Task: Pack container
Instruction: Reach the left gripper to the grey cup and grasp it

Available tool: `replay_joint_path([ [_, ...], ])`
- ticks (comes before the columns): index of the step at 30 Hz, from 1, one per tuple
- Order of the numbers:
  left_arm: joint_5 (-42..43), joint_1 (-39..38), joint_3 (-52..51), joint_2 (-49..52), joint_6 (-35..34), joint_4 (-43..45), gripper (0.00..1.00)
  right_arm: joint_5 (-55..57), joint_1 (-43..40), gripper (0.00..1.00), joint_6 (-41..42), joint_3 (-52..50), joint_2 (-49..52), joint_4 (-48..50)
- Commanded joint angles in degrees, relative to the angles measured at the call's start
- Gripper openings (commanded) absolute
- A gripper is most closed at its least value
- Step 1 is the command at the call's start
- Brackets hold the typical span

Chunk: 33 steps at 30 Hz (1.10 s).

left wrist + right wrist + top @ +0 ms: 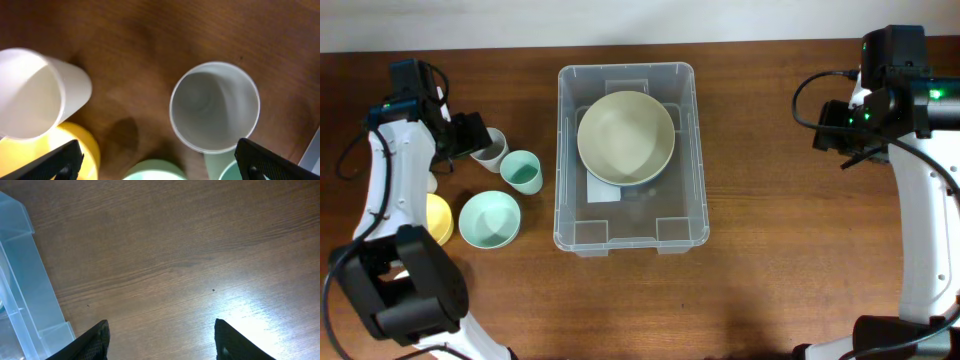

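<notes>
Nearest left we saw a mint bowl (pixel 490 220) beside a yellow bowl (pixel 440 219); centre table (pixel 770 250) sat the container (pixel 563 150), cream bowl (pixel 626 138) inside. Farther left, our left gripper (pixel 160 157) gaped over a white cup (pixel 215 107); only its wrist view revealed a second white cup (pixel 30 92). Far right, our right gripper (pixel 160 337) hung spread above bare table.

From overhead, the left arm (pixel 390 170) covers the left part of the yellow bowl (pixel 441 220) near the tabletop's left edge, and the cream bowl (pixel 626 137) hides most of the white label (pixel 602 192) on the container (pixel 561 150) base. The left wrist view cuts off a white cup (pixel 25 95) at its left edge. Its bottom edge leaves only slivers of the green bowl (pixel 155 171) and green cup (pixel 217 167).
</notes>
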Motion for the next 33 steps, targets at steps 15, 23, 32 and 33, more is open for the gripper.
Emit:
replay_joint_path([
  [15, 6.0, -0.9, 1.1, 10.7, 0.7, 7.2, 0.59, 1.1, 0.0, 0.63, -0.4, -0.4, -1.2, -1.6],
  [23, 6.0, -1.2, 3.0, 10.6, 0.7, 9.6, 0.18, 1.1, 0.0, 0.62, -0.3, -0.4, -1.2, -2.1],
  [32, 6.0, -2.3, 12.5, 9.7, 0.8, 2.9, 0.01, 2.9, -0.1, 0.62, -0.4, -0.3, -1.2, -1.2],
  [33, 5.9, -2.8, 14.2, 9.0, 0.8, 1.6, 0.00, 2.9, -0.2, 0.62, -0.4, -0.3, -1.2, -1.2],
])
